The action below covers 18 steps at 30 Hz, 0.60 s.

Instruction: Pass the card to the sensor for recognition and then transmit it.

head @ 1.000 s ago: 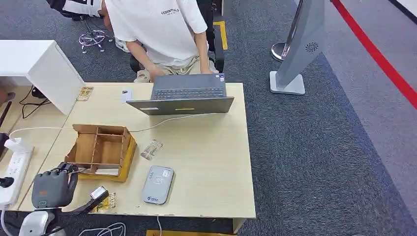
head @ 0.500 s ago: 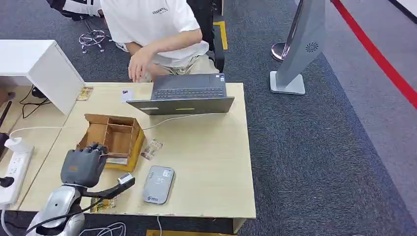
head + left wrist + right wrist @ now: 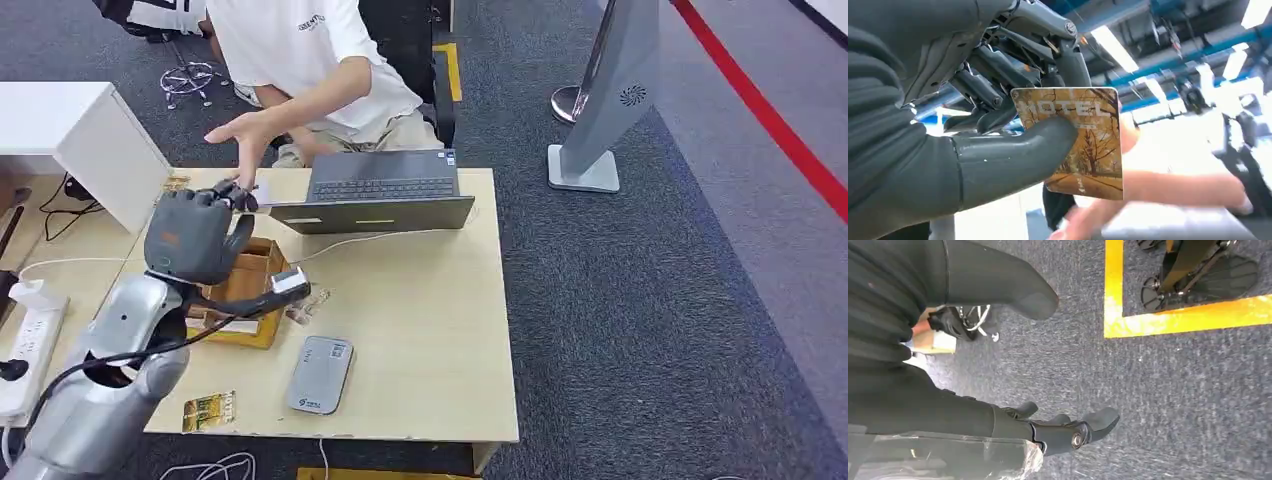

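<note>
L hand (image 3: 192, 236) is raised above the desk (image 3: 420, 330) w/ the card (image 3: 1073, 140) pinched between thumb (image 3: 1013, 155) and the darker fingers (image 3: 993, 95); it's a brown "HOTEL" card w/ an autumn-tree print, roughly half sticking out past the thumb. Grip looks firm, card not tilted out of the pinch. R hand (image 3: 1058, 432) hangs down over the carpet, fingers loosely apart, holding nothing.

Person's hand (image 3: 238, 130) is stretched out just beyond the L hand, palm open, nearly touching the fingertips. Grey card reader (image 3: 320, 374) lies on the desk below and nearer the robot than the L hand, well apart from it. Wooden box (image 3: 240, 295) sits right under the hand, laptop (image 3: 375, 200) beyond and to its right side. A second card (image 3: 208, 410) lies near the desk edge, below the forearm.

Step, my read: the transmit part, i.e. handing the card over; whether the reader scan got done can't be told from here. Next move needs a short reach fwd so the card's free half lands in the person's palm, then opening the thumb only once they've got it. Risk: letting go early drops it into the box
</note>
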### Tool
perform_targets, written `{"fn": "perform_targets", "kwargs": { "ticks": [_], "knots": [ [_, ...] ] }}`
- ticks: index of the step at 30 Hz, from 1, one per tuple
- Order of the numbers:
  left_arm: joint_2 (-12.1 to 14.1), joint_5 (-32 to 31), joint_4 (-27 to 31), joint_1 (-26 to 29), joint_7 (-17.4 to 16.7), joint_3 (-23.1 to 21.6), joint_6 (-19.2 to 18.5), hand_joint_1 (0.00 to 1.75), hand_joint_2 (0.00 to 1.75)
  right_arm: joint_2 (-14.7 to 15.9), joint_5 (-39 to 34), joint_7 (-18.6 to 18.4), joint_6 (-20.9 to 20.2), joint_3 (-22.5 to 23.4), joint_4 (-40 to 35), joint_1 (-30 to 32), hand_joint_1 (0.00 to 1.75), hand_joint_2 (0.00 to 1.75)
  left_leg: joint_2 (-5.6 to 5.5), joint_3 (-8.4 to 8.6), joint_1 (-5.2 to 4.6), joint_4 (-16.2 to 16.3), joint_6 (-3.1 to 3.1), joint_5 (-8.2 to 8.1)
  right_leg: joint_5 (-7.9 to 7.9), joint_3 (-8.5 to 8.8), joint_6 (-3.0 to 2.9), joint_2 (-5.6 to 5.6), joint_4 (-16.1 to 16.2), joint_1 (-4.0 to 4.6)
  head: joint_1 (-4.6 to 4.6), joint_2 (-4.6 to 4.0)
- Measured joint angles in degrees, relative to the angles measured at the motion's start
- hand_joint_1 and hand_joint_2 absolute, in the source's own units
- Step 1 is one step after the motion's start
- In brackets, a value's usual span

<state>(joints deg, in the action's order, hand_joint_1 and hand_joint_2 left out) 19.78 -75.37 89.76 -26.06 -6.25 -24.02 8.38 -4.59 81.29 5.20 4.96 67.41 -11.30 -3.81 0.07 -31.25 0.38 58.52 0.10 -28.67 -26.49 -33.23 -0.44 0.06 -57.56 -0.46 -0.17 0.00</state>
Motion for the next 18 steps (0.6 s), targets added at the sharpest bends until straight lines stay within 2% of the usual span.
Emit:
{"fn": "perform_targets", "kwargs": {
  "ticks": [4,8,9,14,18],
  "knots": [
    [-0.9,-2.3,-12.0,-9.1,0.1,1.2,4.6,1.75,1.75,0.0,1.0,0.4,-0.9,-0.4,0.0,-0.1,0.0,1.75,0.03,0.0,0.04,0.0,-0.07,0.12,0.09,-0.02,-0.01,0.04,0.0,0.05,0.0,0.0],
    [-1.6,-5.0,-25.3,-17.2,0.2,3.1,7.3,1.75,1.75,0.0,1.6,0.0,-1.2,-0.9,0.0,-0.1,0.0,1.75,0.05,-0.02,0.11,0.0,-0.15,0.19,0.19,-0.05,-0.13,0.05,0.0,0.1,-0.02,0.0],
    [-1.8,-5.2,-28.1,-18.6,-0.1,3.5,7.3,0.0,1.75,0.0,1.6,-0.3,-1.2,-1.0,0.0,-0.2,0.0,1.75,0.04,-0.02,0.11,0.0,-0.15,0.2,0.19,-0.05,-0.13,0.05,0.0,0.1,0.0,0.0],
    [-3.6,-2.0,-38.1,-23.1,-0.3,6.2,7.3,0.0,1.75,0.0,1.3,-1.3,-1.4,-1.3,0.0,-0.2,0.0,1.75,0.04,-0.07,0.12,0.0,-0.13,0.22,0.19,-0.07,-0.14,0.05,0.0,0.11,-0.02,0.0],
    [-5.0,-1.1,-41.3,-24.1,0.2,7.9,7.8,0.0,1.75,0.0,1.0,-2.3,-1.4,-1.3,0.0,-0.2,0.0,1.75,0.03,-0.11,0.12,0.0,-0.13,0.21,0.19,-0.09,-0.14,0.05,0.0,0.11,-0.02,0.0]
  ]
}}
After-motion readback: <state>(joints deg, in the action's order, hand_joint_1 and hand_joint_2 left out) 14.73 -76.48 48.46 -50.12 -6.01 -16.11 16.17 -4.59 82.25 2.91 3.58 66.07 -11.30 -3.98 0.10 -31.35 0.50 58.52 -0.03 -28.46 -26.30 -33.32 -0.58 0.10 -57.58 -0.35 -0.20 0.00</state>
